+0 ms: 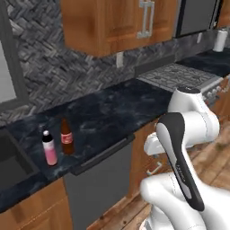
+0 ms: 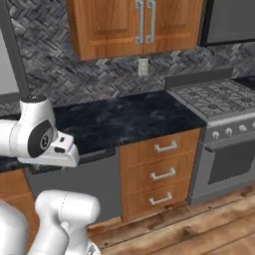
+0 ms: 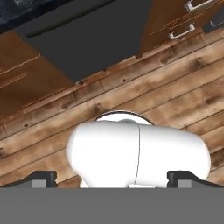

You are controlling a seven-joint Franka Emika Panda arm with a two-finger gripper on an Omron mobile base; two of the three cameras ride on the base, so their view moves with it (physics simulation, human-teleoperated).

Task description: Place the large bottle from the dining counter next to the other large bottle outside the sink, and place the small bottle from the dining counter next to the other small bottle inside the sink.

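On the dark marbled worktop stands the large bottle, dark brown with a red label, upright. It is right beside the other large bottle, pale pink with a dark cap. Just left of them a corner of the black sink shows at the picture's edge. In the hand view my gripper is open, its fingertips far apart with nothing held, and it looks down at the wooden floor in front of the cabinets. The small bottle and the dining counter are out of view.
A dark dishwasher front sits below the bottles, with wooden drawers to its right. A gas stove stands further right. Wooden wall cabinets hang above. A paper towel roll is at the far right.
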